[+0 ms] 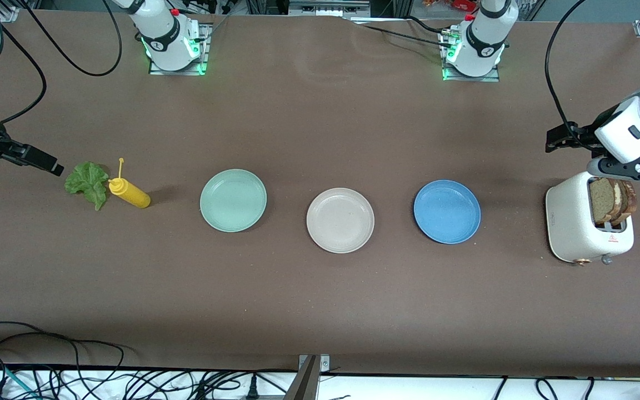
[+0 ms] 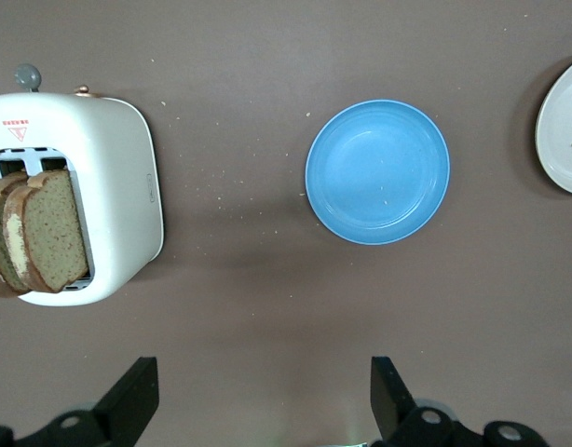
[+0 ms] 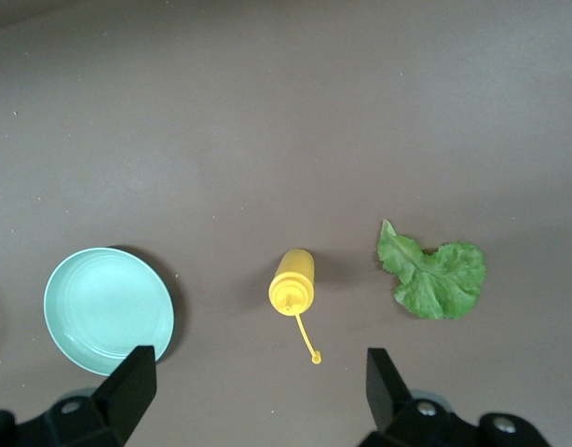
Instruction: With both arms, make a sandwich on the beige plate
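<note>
The beige plate (image 1: 340,220) lies bare in the middle of the table, between two other plates; its edge shows in the left wrist view (image 2: 565,130). Two brown-crusted bread slices (image 1: 611,200) (image 2: 53,228) stand in a white toaster (image 1: 575,228) (image 2: 118,177) at the left arm's end. A green lettuce leaf (image 1: 88,182) (image 3: 435,279) lies flat on the table at the right arm's end. My left gripper (image 1: 560,139) (image 2: 265,400) hangs open, high over the table beside the toaster. My right gripper (image 1: 48,162) (image 3: 261,396) hangs open, high over the table beside the lettuce.
A mint-green plate (image 1: 233,200) (image 3: 107,309) sits toward the right arm's end and a blue plate (image 1: 446,211) (image 2: 377,172) toward the left arm's end. A yellow squeeze bottle (image 1: 129,193) (image 3: 292,281) lies next to the lettuce. Cables trail along the table's near edge.
</note>
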